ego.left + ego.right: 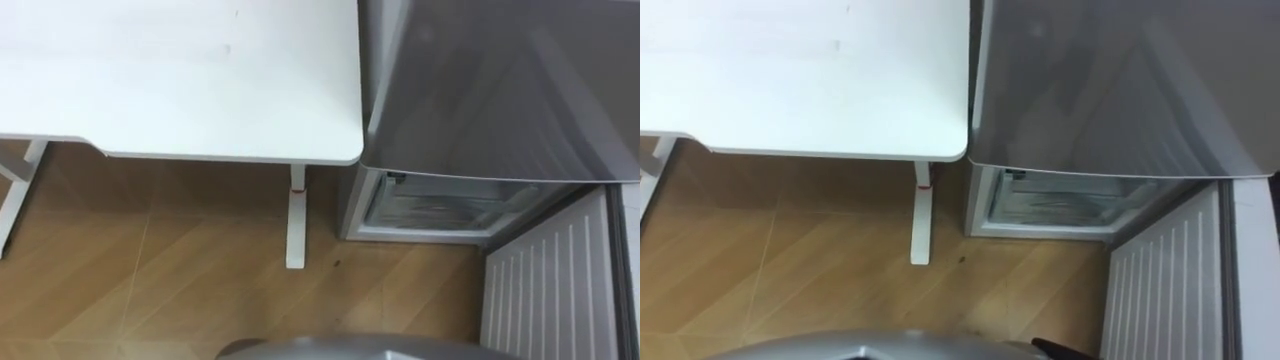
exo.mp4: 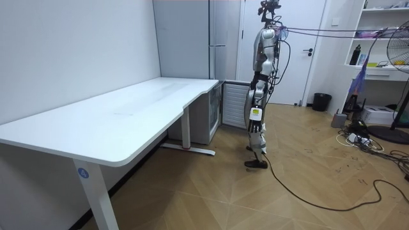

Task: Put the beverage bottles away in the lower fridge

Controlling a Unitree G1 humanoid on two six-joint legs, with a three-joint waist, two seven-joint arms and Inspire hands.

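Note:
The grey fridge [image 1: 500, 80] stands at the right in the eye views, right beside the white table. Its lower compartment [image 1: 440, 210] is open, and a clear drawer or shelf shows inside. The lower door [image 1: 550, 285] is swung out towards me on the right, its white ribbed inner side facing left. In the room view I stand upright in front of the fridge [image 2: 217, 64], close to the open lower door [image 2: 234, 105]. My left hand [image 2: 255, 79] hangs by my waist there.
A long white table [image 1: 180, 80] fills the left, with a white leg [image 1: 295, 225] close to the fridge. Wooden floor [image 1: 180, 280] lies between me and both. In the room view, shelves, a fan and cables stand at the right.

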